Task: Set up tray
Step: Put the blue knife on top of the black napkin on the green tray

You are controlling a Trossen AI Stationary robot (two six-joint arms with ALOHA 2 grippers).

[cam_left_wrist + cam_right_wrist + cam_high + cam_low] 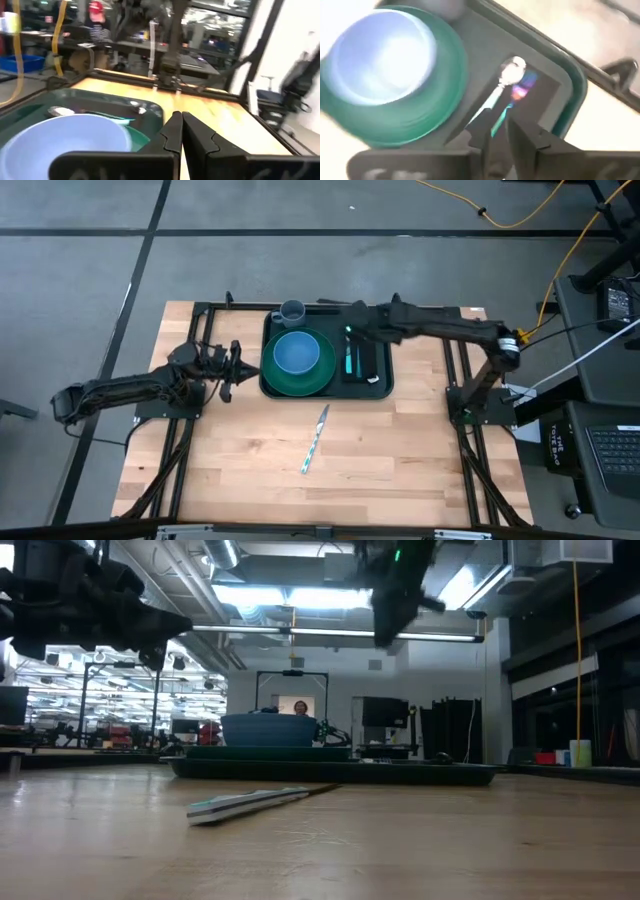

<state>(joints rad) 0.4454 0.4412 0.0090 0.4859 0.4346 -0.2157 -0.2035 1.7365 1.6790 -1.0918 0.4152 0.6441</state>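
You see the wooden table (400, 450) with the dark green tray (378, 385) lying at its far middle, between the two arms. On the left part of the tray sits the round green plate (318, 376), and the blue bowl (295, 352) rests on it. A small grey cup (292, 311) stands at the far left corner of the tray, just beside the plate. On the right part of the tray you find a flat black rectangle (366, 364) with a teal-handled spoon (512, 70) lying on it.

The right gripper (352, 317) hangs above the far right part of the tray, over the black rectangle, not touching it. Its jaws stand a little apart with a narrow gap, and nothing is between them.

The left gripper (243, 368) waits just beside the left edge of the tray, above the table. Its jaws are pressed together and hold nothing.

A knife (314, 438) with a light handle lies alone on the table, nearer to you than the tray and with its tip close to the tray's near edge.
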